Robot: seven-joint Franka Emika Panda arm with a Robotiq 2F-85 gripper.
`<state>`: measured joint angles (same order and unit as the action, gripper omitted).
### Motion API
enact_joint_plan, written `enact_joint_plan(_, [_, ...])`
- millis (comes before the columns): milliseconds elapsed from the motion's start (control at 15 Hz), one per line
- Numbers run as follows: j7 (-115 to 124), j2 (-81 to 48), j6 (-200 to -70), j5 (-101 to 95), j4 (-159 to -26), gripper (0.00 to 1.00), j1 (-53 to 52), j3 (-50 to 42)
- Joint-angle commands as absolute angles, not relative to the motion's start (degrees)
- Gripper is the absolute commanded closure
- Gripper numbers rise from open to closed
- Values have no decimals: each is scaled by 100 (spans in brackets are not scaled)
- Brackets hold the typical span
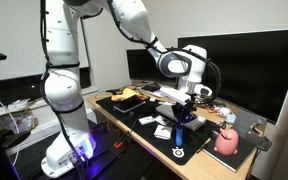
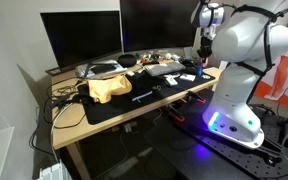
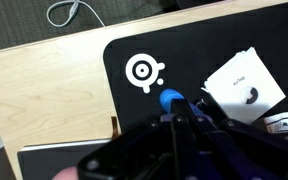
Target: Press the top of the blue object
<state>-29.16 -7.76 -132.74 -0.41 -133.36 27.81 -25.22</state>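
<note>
gripper (image 3: pixel 177 116) fingers pinched together, holding nothing, tips directly over the blue object (image 3: pixel 170 98), seemingly touching its top.

Both exterior views stand back from opposite ends of the bench (image 2: pixel 68 113), each angled toward the monitors (image 1: pixel 246 62). The wrist view looks down closely past the end effector (image 3: pixel 176 108) at the shared black mat (image 3: pixel 184 40).
</note>
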Motion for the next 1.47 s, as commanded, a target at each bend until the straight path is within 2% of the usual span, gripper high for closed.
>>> enact_joint_plan(0, [-3076,-520,-13129,85,-13435,100,2840,-2469])
enact_joint_plan(400, [-3163,-413,-13092,114,-13451,100,2860,-2495])
enact_joint_plan(1067, [-4172,527,-12462,146,-13577,100,2939,-2854])
enact_joint_plan(1133, [-4219,613,-12415,137,-13594,82,2927,-2895])
enact_joint_plan(1200, [-4260,687,-12384,127,-13615,72,2916,-2929])
enact_joint_plan(1400, [-4349,898,-12390,81,-13708,51,2891,-2997])
